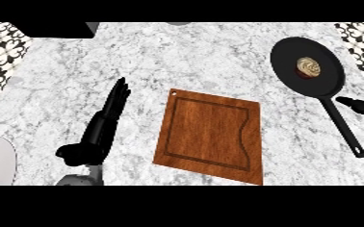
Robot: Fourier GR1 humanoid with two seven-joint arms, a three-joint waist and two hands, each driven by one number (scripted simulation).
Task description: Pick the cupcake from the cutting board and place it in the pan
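White-grey marble counter [213, 57] carries a brown wooden cutting board [210, 134] at six o'clock. At two o'clock, a small tan-topped cupcake [308, 67] sits inside the black round pan [284, 72]. Left hand [103, 125], fingers straight, rests at eight o'clock; right hand [350, 102], state untellable, beside the handle.

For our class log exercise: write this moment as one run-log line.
cupcake: in pan | cutting board: bare | left robot hand: open, resting | right robot hand: by pan handle, mostly hidden

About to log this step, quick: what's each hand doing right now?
Left hand: open, fingers straight, holding nothing, left of the cutting board.
Right hand: only a tip shows at the right edge beside the pan handle; cannot tell.
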